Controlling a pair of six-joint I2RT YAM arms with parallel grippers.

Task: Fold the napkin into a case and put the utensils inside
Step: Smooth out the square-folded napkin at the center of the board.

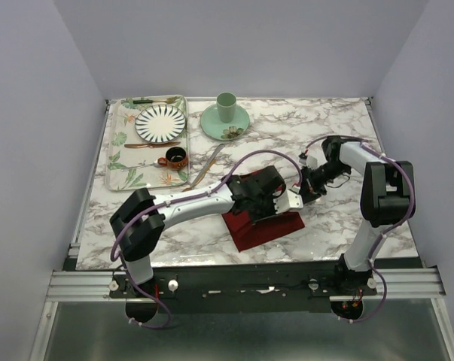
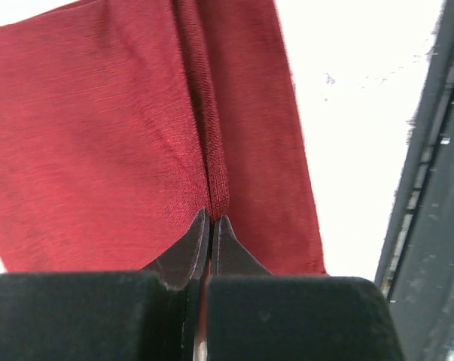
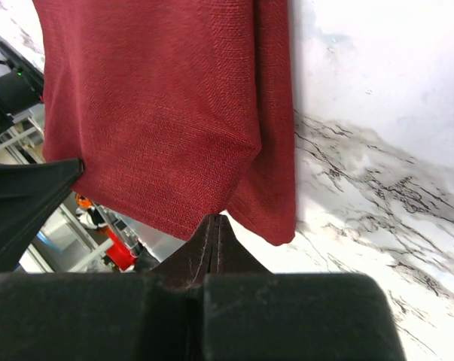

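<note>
Tray (image 1: 125, 162) with striped plate (image 1: 160, 122) sits far left. Left pincer (image 2: 210, 223) is closed tight on a ridge of the red napkin (image 2: 99, 135), which lies on the marble tabletop (image 1: 347, 135) near the front edge. Right pincer (image 3: 216, 223), tips together, pinches the cloth's edge.

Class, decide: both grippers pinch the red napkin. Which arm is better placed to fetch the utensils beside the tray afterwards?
Probably left. The utensils lie between the tray and the napkin, alongside the left arm; the right gripper sits at the napkin's right side.
</note>
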